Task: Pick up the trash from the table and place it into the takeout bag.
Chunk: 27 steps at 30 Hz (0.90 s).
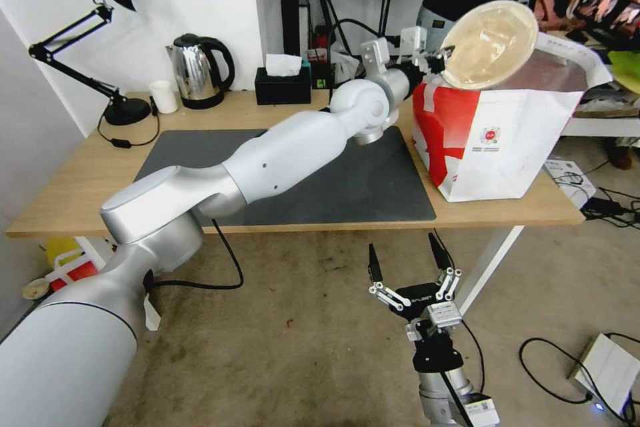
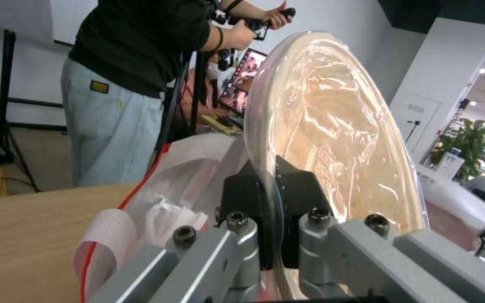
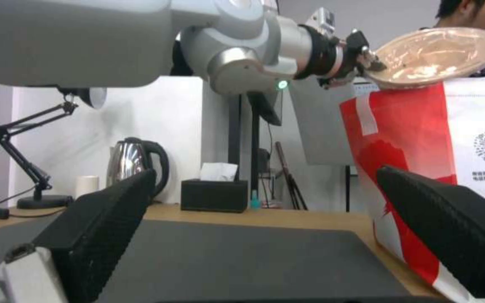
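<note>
My left arm reaches across the table (image 1: 73, 180) to the takeout bag (image 1: 493, 140), a white bag with a red side panel standing at the table's right end. My left gripper (image 1: 440, 57) is shut on the rim of a piece of trash, a beige bowl (image 1: 492, 43). The bowl is held tilted on edge just above the bag's open top. In the left wrist view the fingers (image 2: 296, 202) pinch the bowl (image 2: 332, 134) above the bag's foil-lined mouth (image 2: 181, 176). My right gripper (image 1: 407, 260) is held open in front of the table's front edge, a little above the table top, holding nothing.
A dark grey mat (image 1: 373, 187) covers the table's middle. Along the back edge stand a steel kettle (image 1: 197, 70), a black tissue box (image 1: 283, 83), a small white cup (image 1: 163, 97) and a black desk lamp (image 1: 100, 47). Cables lie on the floor at the right.
</note>
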Available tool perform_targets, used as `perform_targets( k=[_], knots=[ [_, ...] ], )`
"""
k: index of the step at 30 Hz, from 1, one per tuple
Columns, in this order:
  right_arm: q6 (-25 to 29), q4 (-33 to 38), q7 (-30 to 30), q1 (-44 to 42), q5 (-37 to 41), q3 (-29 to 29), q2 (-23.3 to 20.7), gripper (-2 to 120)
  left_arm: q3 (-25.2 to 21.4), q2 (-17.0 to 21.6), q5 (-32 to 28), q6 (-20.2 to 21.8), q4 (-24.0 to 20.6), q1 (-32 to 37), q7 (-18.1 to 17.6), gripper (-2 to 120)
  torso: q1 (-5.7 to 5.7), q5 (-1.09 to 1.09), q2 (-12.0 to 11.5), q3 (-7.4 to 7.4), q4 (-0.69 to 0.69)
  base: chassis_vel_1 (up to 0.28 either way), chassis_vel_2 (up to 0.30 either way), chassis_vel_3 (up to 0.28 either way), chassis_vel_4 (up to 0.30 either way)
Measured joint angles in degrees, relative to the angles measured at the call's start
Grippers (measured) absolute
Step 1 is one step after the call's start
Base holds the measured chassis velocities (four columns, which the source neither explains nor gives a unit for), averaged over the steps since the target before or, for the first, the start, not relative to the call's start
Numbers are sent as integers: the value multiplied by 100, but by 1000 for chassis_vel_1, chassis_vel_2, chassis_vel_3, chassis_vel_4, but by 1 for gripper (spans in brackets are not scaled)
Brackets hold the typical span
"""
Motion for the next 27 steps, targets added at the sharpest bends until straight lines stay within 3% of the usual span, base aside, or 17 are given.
perform_targets(
  k=[27],
  knots=[
    [0, 0, 0, 0, 0, 0, 0, 100, -31, -119, 188, -19, 383, 48, 165, 1, 0, 1, 0, 0, 0, 0, 0, 0, 0]
  ],
)
